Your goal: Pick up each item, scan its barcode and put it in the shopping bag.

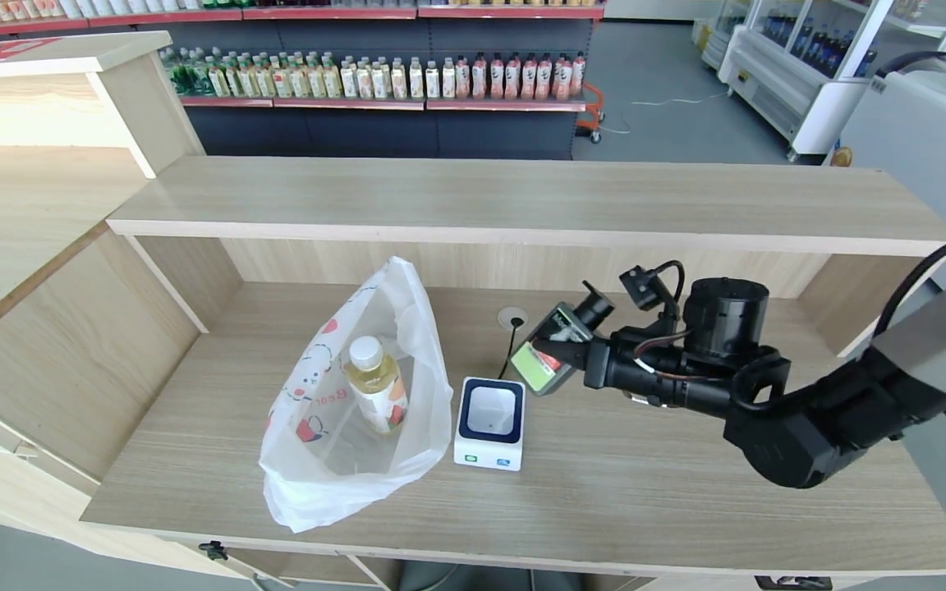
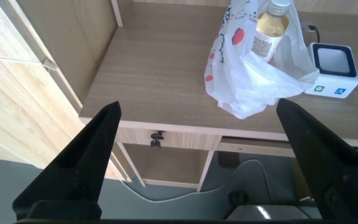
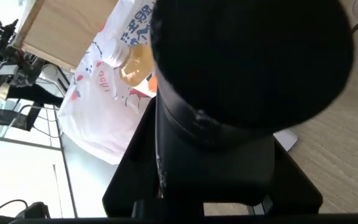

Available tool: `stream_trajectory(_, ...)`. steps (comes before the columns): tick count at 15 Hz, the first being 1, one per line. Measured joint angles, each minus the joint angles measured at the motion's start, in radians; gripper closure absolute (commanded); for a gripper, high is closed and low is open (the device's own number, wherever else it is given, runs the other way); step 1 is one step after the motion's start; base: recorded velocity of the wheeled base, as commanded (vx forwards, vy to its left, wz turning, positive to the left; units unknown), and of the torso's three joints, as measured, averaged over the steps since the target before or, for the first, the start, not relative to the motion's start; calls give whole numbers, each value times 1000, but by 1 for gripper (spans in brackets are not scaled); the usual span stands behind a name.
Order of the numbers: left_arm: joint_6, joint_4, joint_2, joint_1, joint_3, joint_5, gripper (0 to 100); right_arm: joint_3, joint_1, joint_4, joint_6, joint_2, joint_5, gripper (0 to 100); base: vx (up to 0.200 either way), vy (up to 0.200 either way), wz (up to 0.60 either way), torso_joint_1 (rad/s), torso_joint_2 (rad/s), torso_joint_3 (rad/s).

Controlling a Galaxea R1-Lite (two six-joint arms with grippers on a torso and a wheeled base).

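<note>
A white shopping bag [image 1: 333,443] with cartoon prints stands open on the lower counter, and a bottle [image 1: 376,386] of yellow drink stands upright inside it. Just right of the bag sits the white barcode scanner [image 1: 489,420], window facing up. My right gripper [image 1: 557,351] is shut on a small bottle [image 1: 540,367] with a green and red label, held tilted above and behind the scanner's right side. In the right wrist view a dark round shape hides the fingers, with the bag [image 3: 98,106] beyond. My left gripper [image 2: 201,162] hangs open above the counter's front edge, with the bag [image 2: 247,87] and scanner [image 2: 333,65] ahead.
A raised shelf [image 1: 522,205] runs along the back of the counter, and a wooden side wall [image 1: 71,353] closes its left end. The scanner's cable goes into a round hole [image 1: 512,318]. Bare counter top [image 1: 686,501] lies to the right of the scanner.
</note>
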Motion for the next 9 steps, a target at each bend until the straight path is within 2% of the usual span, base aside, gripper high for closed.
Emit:
stream_trajectory(2,-1,0,0,0,0,0,0,138,-14,21,-89,-115,2,100,0,200,0,19,12,0)
stream_trajectory(4,-1,0,0,0,0,0,0,215,-22,43,-129,-210,8,100,0,200,0,-7,2,0)
stream_trajectory(9,0,0,0,0,0,0,0,253,-28,198,-137,-364,8,100,0,200,0,0,1,5)
